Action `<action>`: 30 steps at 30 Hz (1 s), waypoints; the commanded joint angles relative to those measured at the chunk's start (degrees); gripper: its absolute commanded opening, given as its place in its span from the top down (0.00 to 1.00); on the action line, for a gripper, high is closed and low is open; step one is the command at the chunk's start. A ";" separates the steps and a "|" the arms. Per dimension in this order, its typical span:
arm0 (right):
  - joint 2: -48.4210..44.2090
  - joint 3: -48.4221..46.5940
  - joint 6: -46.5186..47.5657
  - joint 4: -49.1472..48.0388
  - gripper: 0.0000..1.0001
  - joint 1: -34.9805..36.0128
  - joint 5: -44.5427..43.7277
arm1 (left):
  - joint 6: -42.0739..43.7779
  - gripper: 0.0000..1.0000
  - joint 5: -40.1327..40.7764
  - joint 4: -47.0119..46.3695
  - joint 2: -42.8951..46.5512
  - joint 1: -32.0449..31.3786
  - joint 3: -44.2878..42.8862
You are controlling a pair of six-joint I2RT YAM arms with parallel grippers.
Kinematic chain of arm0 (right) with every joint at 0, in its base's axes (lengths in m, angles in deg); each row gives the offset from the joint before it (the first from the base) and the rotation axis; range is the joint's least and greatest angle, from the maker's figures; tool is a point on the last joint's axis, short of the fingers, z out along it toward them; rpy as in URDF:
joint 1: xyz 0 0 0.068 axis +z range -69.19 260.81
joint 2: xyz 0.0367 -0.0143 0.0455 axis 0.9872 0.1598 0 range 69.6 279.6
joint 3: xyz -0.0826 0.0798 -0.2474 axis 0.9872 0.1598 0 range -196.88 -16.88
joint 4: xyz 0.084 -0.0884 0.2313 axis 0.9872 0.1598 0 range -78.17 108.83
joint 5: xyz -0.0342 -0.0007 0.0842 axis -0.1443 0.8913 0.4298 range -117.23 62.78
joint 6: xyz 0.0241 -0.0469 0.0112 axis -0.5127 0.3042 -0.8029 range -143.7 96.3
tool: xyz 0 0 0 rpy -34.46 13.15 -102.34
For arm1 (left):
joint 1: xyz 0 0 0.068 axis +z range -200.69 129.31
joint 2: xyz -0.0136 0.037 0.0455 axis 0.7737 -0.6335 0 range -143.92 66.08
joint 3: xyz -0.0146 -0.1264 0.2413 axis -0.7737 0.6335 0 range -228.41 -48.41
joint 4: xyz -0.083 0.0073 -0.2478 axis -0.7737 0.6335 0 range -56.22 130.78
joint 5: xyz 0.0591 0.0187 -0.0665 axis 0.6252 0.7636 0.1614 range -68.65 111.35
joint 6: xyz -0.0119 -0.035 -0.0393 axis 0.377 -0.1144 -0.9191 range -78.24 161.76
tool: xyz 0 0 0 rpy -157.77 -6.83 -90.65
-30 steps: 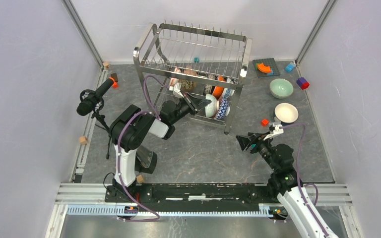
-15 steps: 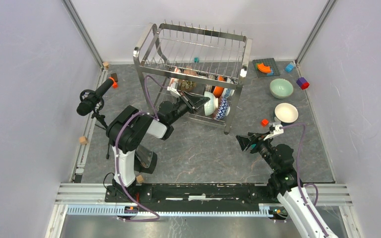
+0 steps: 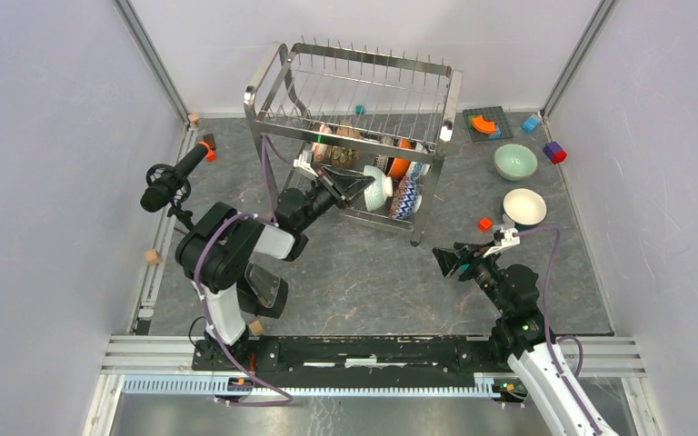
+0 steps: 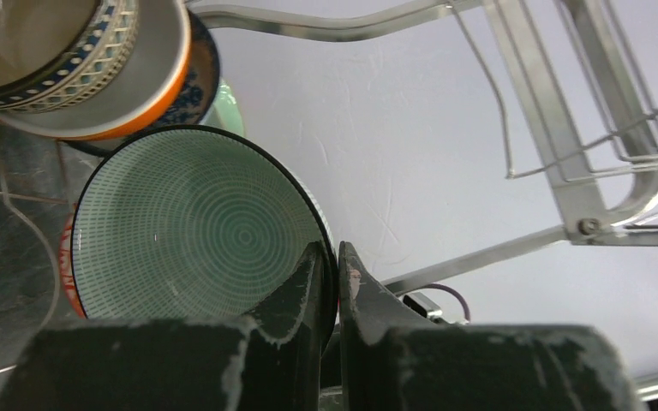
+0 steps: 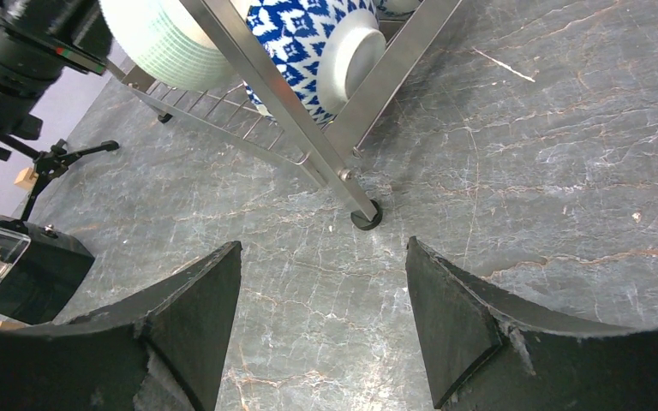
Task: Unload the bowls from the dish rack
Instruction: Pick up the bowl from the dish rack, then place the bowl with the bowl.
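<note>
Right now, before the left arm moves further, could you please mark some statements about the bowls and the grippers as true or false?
1. The left gripper is shut on the rim of the green-lined bowl. True.
2. The right gripper holds a bowl. False: it is open and empty, above the table.
3. Two bowls stand on the table to the right of the dish rack. True: the pale green bowl and the cream white bowl.
4. The blue-and-white bowl lies on the table. False: it sits on its side in the lower tier of the dish rack.
</note>
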 commanded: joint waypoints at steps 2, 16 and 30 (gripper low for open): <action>-0.33 -0.86 0.50 -0.18 0.25 0.43 0.39 | -2.06 0.98 2.77 -9.03 9.10 0.90 1.40; 0.45 -8.14 3.92 6.11 0.25 0.42 -1.72 | 9.81 0.98 3.64 10.34 27.87 -4.86 11.64; -0.80 -13.08 5.26 16.78 0.26 0.38 -1.54 | 31.52 0.98 15.34 43.47 47.54 -19.95 11.60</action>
